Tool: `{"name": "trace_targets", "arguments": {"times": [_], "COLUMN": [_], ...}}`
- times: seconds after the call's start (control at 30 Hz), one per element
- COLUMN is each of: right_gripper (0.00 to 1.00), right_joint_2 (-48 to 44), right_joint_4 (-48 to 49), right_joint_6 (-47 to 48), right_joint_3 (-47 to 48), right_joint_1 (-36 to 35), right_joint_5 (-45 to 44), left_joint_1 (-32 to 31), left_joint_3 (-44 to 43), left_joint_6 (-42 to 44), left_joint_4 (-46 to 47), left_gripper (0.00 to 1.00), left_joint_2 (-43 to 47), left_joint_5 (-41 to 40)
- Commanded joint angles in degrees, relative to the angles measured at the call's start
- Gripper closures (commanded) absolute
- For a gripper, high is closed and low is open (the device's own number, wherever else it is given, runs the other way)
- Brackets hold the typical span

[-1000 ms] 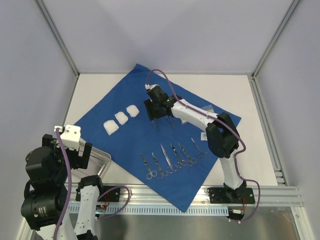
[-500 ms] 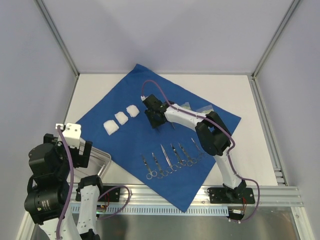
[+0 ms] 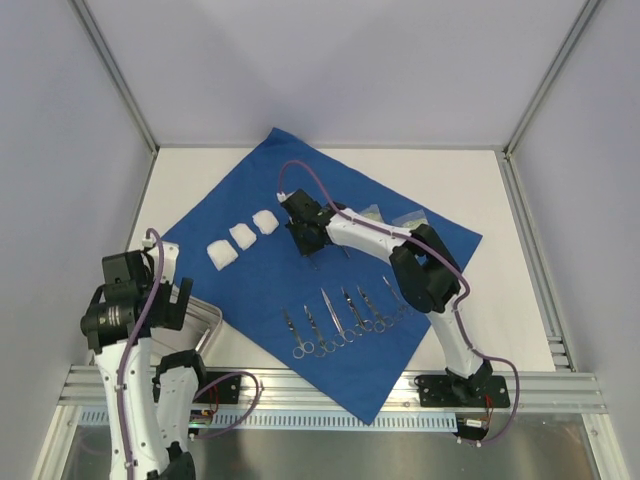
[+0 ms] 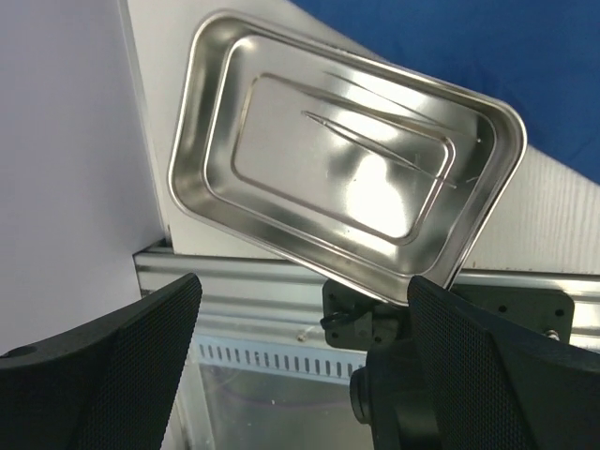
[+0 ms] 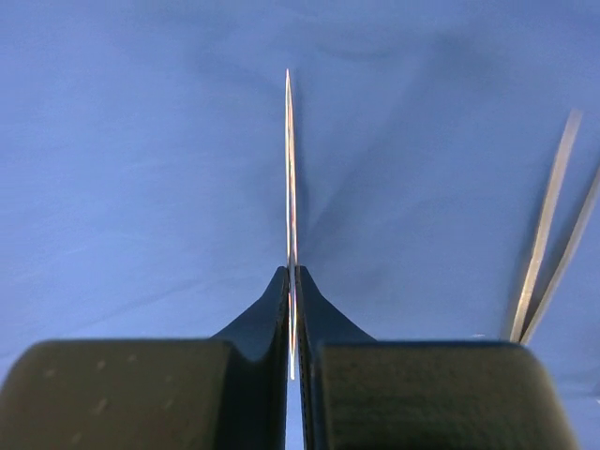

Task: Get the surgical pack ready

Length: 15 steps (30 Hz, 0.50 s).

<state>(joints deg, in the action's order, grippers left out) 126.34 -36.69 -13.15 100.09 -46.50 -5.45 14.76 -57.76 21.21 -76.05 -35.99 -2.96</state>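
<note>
Your right gripper (image 5: 292, 298) is pinching a thin steel instrument (image 5: 289, 169) (seen edge-on) over the blue drape (image 3: 250, 290), spread flat mid-table; your left gripper (image 4: 305, 319) is hovering wide open over the near-left tray (image 4: 202, 122).

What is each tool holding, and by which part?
Right tool, shut, pinches a thin shiny steel instrument, seen edge-on, near its rear end; its pointed tip juts forward over the royal-blue fabric drape. Left tool, open, holds nothing.

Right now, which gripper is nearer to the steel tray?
Left. The left gripper hovers open above the tray; the right gripper is far off over the blue cloth, shut on a thin metal tool.
</note>
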Motion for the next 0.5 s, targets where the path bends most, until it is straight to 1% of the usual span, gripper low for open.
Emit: {"name": "trace_targets", "arguments": {"times": [0.0,0.07,0.13,0.17,0.2,0.23,0.27,0.3,0.37,0.4,0.47], "right_gripper": [1.00,1.00,1.00,0.99,1.00,1.00,0.99,0.99,0.99,0.99,1.00], "right_joint_2": [-3.9,-4.2,-3.7,-2.8,-2.2,-1.5,-0.6,1.1,3.2,5.1,6.5], "right_joint_4": [1.2,2.1,4.0,5.5,6.3,7.0,8.0,8.4,8.4,8.4,8.2], "right_joint_6": [1.4,0.8,0.4,-0.1,-0.6,-1.3,-1.7,-2.8,-3.5,-3.6,-3.0], "right_joint_3": [4.2,5.7,8.5,9.4,11.3,12.3,13.2,15.7,18.6,20.0,23.7], "right_joint_1": [-4.6,-6.7,-9.8,-11.0,-12.7,-13.6,-14.5,-15.9,-17.1,-18.2,-19.8], "right_joint_5": [2.4,3.3,4.5,5.9,8.0,8.8,9.7,11.6,13.1,13.6,13.3], "left_joint_1": [0.4,0.9,3.4,8.6,11.7,15.1,19.4,27.1,34.9,40.6,44.6], "left_joint_3": [2.6,4.2,4.9,4.9,4.8,4.7,4.1,4.0,3.9,4.1,4.8], "left_joint_6": [-0.6,-1.0,-0.7,0.3,1.4,2.4,5.5,7.0,10.4,13.2,17.7], "left_joint_4": [4.6,6.6,8.8,9.2,9.5,9.3,9.1,8.9,8.6,8.3,7.1], "left_gripper": [0.00,0.00,0.00,0.00,0.00,0.00,0.00,0.00,0.00,0.00,0.01], "left_joint_2": [-3.4,-6.0,-7.8,-8.3,-8.8,-9.9,-10.3,-10.8,-12.1,-12.7,-14.5], "left_joint_5": [-4.1,-3.8,-3.6,-2.6,-0.8,3.5,6.2,11.1,15.0,18.0,21.0]}}
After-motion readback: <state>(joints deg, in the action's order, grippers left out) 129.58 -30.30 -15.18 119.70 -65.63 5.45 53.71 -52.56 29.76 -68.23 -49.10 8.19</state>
